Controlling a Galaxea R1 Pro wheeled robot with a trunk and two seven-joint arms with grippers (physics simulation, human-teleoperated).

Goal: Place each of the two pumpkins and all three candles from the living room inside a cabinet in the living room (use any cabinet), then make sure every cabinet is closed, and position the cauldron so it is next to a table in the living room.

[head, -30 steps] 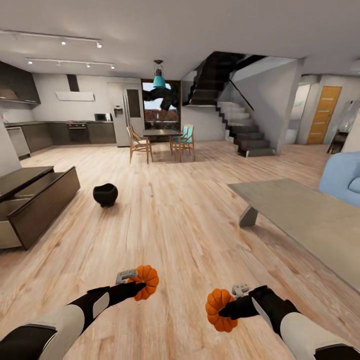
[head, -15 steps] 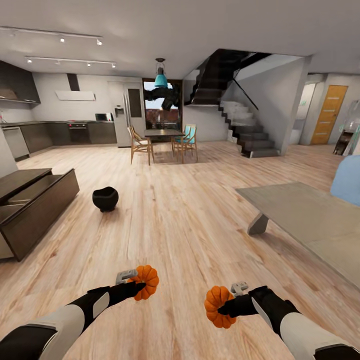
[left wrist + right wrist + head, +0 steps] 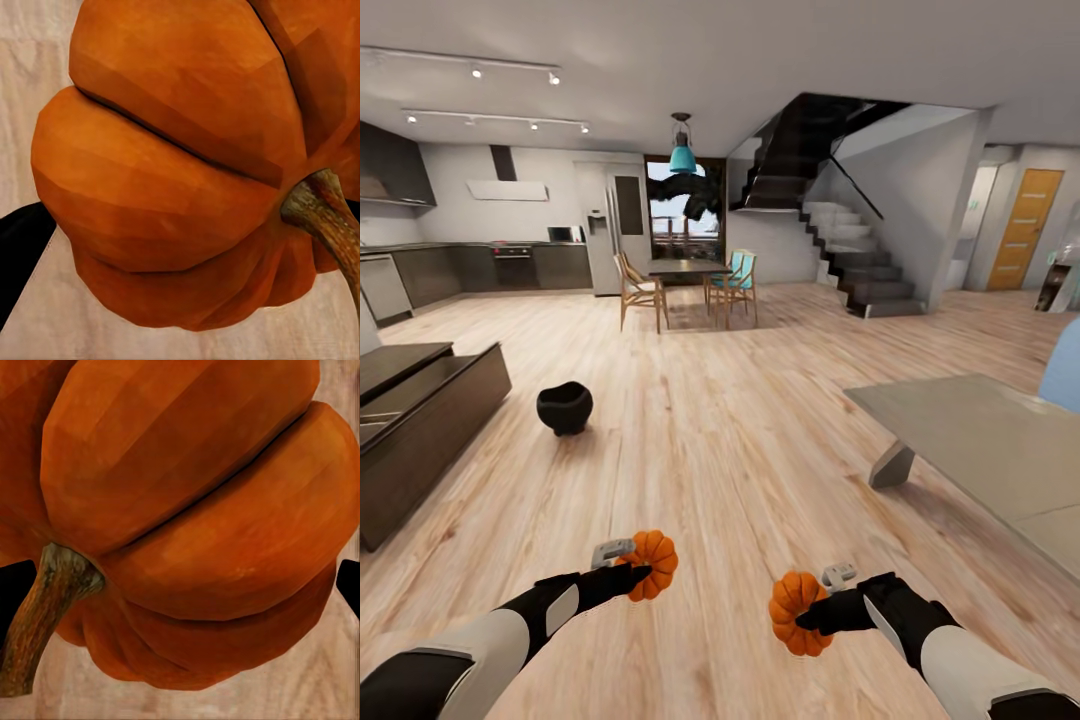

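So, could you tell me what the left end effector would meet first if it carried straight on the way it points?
Probably the floor: the left end effector, shut on a pumpkin, aims rightward over bare planks; depth is unclear.

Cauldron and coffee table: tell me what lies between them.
Bare wood floor lies between the cauldron and the table, as the head view shows.

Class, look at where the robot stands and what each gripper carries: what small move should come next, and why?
Probably turn the base toward the cabinet at the left and roll closer. Each gripper, left and right, is shut on a pumpkin, and the cabinet's drawer stands pulled out but looks beyond arm's reach across bare floor.
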